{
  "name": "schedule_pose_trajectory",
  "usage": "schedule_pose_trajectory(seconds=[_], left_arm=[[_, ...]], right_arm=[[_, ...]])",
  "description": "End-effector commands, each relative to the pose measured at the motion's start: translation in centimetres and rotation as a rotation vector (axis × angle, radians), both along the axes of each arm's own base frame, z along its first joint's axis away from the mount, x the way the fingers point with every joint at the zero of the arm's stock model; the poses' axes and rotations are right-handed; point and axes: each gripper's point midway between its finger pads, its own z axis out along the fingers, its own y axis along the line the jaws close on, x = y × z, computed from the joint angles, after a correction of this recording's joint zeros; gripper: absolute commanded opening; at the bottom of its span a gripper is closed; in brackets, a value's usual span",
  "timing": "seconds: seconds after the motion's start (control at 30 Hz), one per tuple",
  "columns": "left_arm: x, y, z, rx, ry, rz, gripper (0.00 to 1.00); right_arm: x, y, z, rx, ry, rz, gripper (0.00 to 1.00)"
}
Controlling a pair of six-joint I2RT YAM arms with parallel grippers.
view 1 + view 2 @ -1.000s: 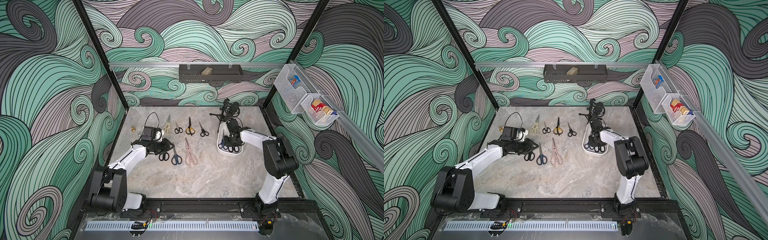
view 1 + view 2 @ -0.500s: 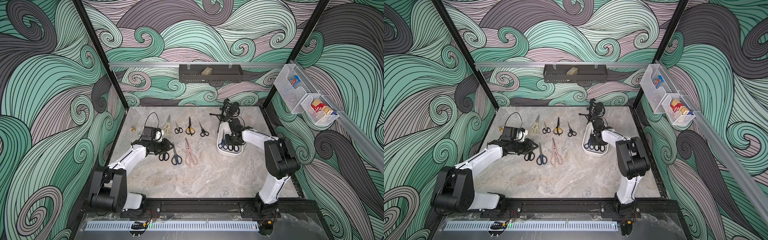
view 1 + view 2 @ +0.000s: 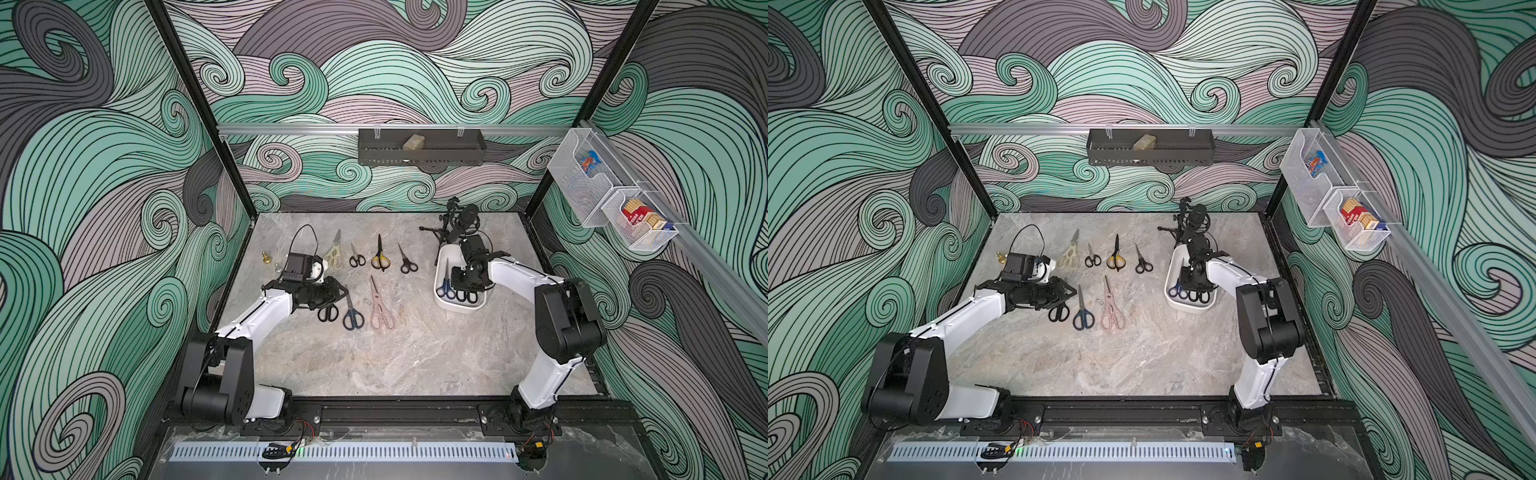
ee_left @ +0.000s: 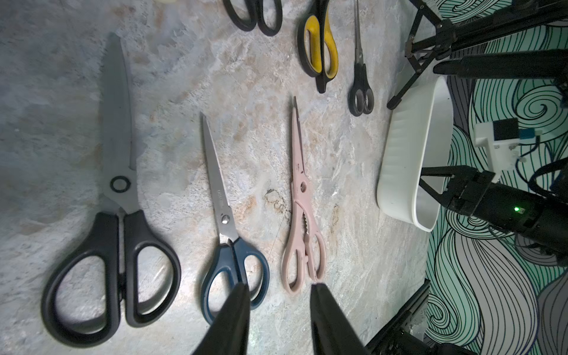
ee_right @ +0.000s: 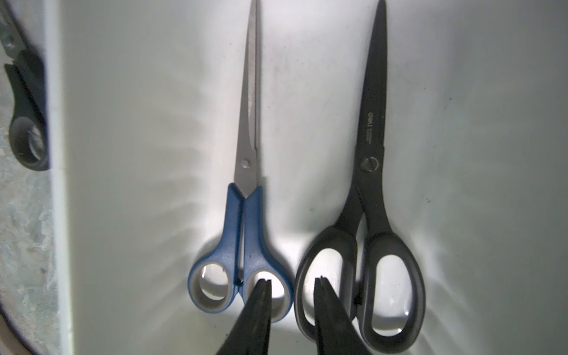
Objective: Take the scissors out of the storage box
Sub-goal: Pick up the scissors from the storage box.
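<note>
The box (image 3: pixel 459 306) stands right of centre on the table (image 3: pixel 374 365). It is a white plastic tub with rounded corners. Two scissors (image 3: pixel 446 291) lie flat in it side by side, blades pointing far. One is a blue pair (image 5: pixel 246 221) with grey-lined loops and bright blades. To its right is a larger black pair (image 5: pixel 370 184) with dark matt blades. The right gripper (image 5: pixel 292 281) hangs low over their handles, jaws a narrow gap apart. One fingertip is over a blue loop, one over a black loop, and it grips nothing.

The other seven lie on the table left of the box, blades pointing far.
- **Far row, left to right:** a cream pair (image 3: pixel 334 255), a small black pair (image 3: pixel 356 258), a yellow pair (image 3: pixel 380 258) and a second small black pair (image 3: pixel 408 264).
- **Near row:** a big black pair (image 3: pixel 328 312), a navy pair (image 3: pixel 352 316) and a pink pair (image 3: pixel 380 309) with toothed inner grips.

The left gripper (image 4: pixel 279 287) hangs over the left end of the near row, jaws narrowly parted and empty.

The table has a grey-beige marbled surface. Just behind the box stands a black microphone (image 3: pixel 467 216) on a tripod. On the far wall a long black perforated tray (image 3: pixel 449 151) holds a beige lump (image 3: pixel 412 141). On the right wall two white wire-mesh baskets (image 3: pixel 567 183) hold coloured packets.
</note>
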Motion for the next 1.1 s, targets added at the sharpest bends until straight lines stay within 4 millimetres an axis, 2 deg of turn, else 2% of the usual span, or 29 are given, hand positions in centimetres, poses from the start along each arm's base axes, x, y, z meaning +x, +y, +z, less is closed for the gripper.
schedule_pose_trajectory(seconds=[0.0,0.37,0.7,0.9,1.07], left_arm=[[0.4,0.0,0.3,0.006,-0.017,-0.006,0.36],[0.4,0.4,0.2,0.011,-0.012,0.0,0.36],[0.5,0.7,0.3,0.011,-0.01,0.012,0.36],[0.4,0.9,0.5,0.009,-0.016,0.018,0.36],[0.3,1.0,0.5,0.009,-0.018,0.021,0.36]], right_arm=[[0.2,-0.3,-0.8,-0.015,0.031,-0.036,0.27],[-0.4,-1.7,-3.2,-0.111,0.079,-0.058,0.23],[-1.5,-2.6,-4.8,-0.162,0.12,-0.055,0.14],[-1.4,-2.6,-4.7,-0.154,0.114,-0.062,0.08],[-0.8,-2.1,-3.7,-0.12,0.085,-0.064,0.0]])
